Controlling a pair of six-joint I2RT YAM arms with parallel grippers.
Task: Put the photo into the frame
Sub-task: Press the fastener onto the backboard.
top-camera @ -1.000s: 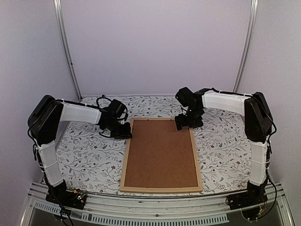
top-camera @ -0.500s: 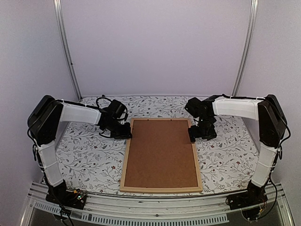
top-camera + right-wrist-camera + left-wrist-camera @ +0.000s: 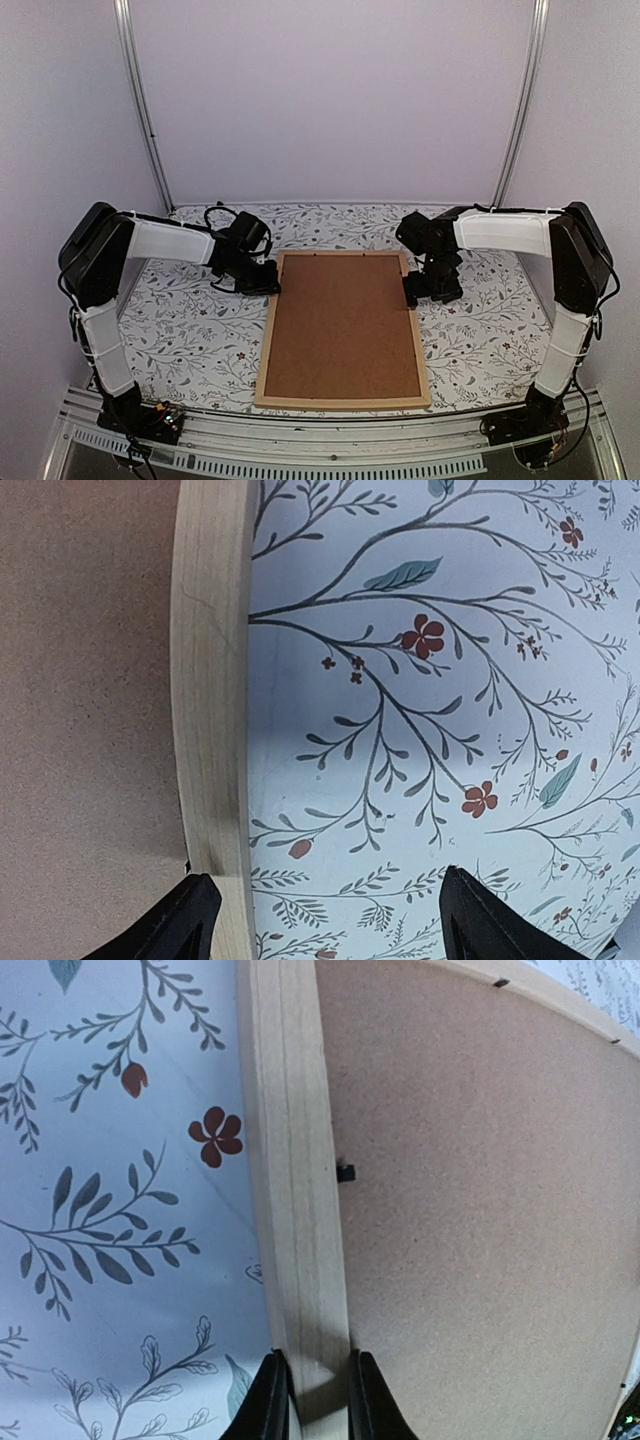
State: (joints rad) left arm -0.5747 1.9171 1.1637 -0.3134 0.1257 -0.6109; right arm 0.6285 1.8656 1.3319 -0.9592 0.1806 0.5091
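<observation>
Two grippers flank the frame (image 3: 267,340), which lies flat on the floral surface (image 3: 190,320), its long axis running away from the arm bases. A brown backing board (image 3: 342,325) fills it, hiding whatever is beneath. The left gripper (image 3: 317,1380) clamps the frame's left bar near the far corner. The right gripper (image 3: 320,910) hangs spread wide over the right bar's outer edge.

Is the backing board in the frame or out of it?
In: the backing board lies flat within the frame, with a black tab at its edge.
</observation>
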